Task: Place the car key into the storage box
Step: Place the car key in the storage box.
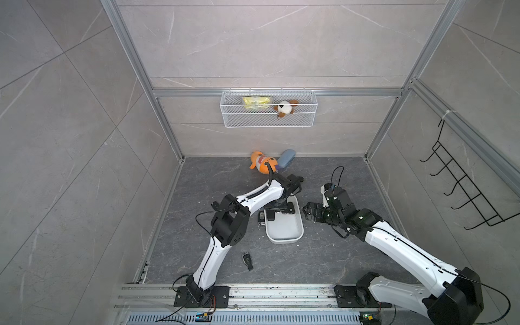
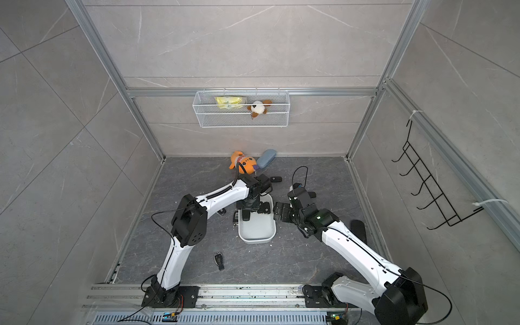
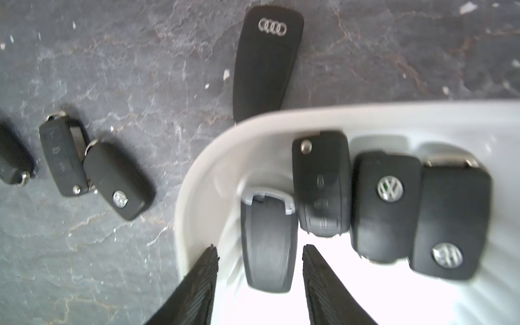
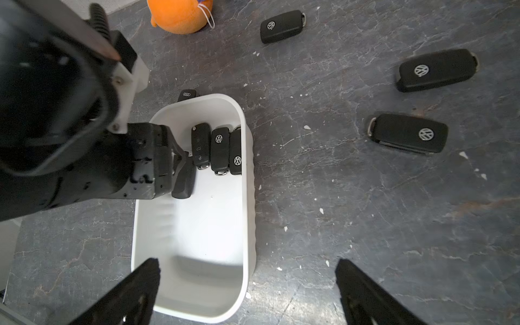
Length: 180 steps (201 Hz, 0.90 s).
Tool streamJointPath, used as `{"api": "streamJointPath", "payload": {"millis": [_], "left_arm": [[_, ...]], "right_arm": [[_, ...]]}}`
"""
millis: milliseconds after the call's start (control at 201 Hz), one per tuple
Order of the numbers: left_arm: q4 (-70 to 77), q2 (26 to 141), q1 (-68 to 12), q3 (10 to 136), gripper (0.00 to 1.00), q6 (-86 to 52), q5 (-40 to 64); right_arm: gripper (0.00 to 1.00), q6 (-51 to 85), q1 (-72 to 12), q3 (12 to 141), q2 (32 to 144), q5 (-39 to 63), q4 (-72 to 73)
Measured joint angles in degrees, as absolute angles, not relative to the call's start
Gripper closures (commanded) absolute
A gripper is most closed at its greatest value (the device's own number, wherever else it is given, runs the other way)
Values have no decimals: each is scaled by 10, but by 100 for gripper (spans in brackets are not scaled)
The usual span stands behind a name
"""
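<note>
- Plainly, the car key (image 3: 267,242) is a smooth black plastic fob, slightly tapered, with a silver-grey cap at one end. The face that shows is blank.
- It is inside the storage box (image 3: 197,174), a shallow white plastic tub with rounded corners. It sits by the left wall in the far half. Whether it lies flat on the bottom or tilts I cannot tell.
- Its long axis runs near to far, along the tub's length, with the capped end pointing far.
- The left gripper (image 3: 259,247) stands over it with its ribbed black fingers (image 3: 202,281) apart, one on each side. White tub shows between key and finger on both sides.
- Just right of the key, three black flip keys lie in a row across the tub. First comes a button key (image 3: 320,183) with a silver stud, then two Volkswagen keys (image 3: 389,213) with round VW badges.
- Beyond the tub's far left corner, on the dark grey stone-look floor (image 3: 140,56), a long black Audi fob (image 3: 267,70) shows four silver rings.
- Both wrist views show that row and the rings. In both top views the white left arm (image 1: 261,194) covers the tub's far end.
- Only the right wrist view lets VW be read on three loose black keys (image 4: 437,70) on the floor right of the tub.
- The right gripper (image 4: 247,264) hangs just right of the tub. Its fingers are spread wide, with only tub rim and floor between them.
</note>
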<state>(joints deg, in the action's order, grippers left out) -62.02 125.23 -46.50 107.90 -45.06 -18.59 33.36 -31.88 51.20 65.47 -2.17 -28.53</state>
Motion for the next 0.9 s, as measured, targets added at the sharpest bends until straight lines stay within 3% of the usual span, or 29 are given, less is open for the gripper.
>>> {"api": "streamJointPath", "payload": {"millis": [234,538,896], "left_arm": [[-578,1185,-480,968,69,-472,-119],[-543,1185,-498,925,82,-493,-79],[-509,1198,-479,917,83,-497,-73]], "right_arm": [[0,334,-318,512,660,-11,-284],[0,334,-318,512,665,-1,-281],[0,334,-318,512,665,7,-280]]}}
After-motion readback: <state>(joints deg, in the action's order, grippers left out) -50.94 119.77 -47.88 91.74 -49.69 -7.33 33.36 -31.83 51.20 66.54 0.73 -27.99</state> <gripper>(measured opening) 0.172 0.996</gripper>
